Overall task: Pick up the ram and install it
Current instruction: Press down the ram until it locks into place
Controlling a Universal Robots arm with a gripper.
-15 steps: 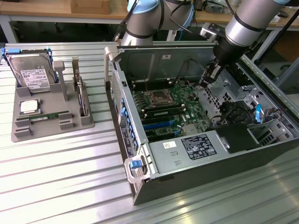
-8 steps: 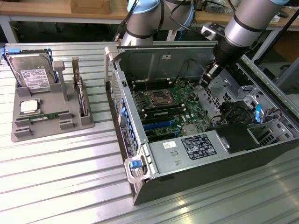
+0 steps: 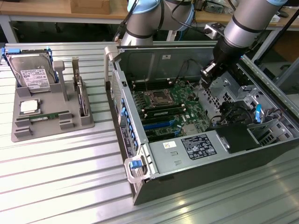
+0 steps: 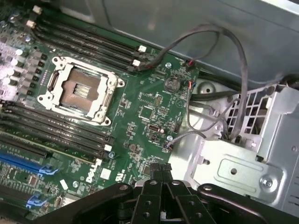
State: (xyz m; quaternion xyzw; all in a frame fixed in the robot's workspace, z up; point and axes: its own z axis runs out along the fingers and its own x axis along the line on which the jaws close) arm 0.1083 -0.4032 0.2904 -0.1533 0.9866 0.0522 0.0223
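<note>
Trouble could come from the clenched, empty tool (image 4: 161, 196) hanging low over the motherboard (image 3: 170, 105) and loose cables (image 4: 233, 60) at right of frame, while the ram (image 3: 43, 117) lies in the grey tray (image 3: 51, 133) at left.

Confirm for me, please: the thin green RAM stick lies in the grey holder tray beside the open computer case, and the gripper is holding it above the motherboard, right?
Not quite. The thin green RAM stick does lie in the grey holder tray, but the gripper is shut and empty above the motherboard, as the exterior and wrist views show.
</note>
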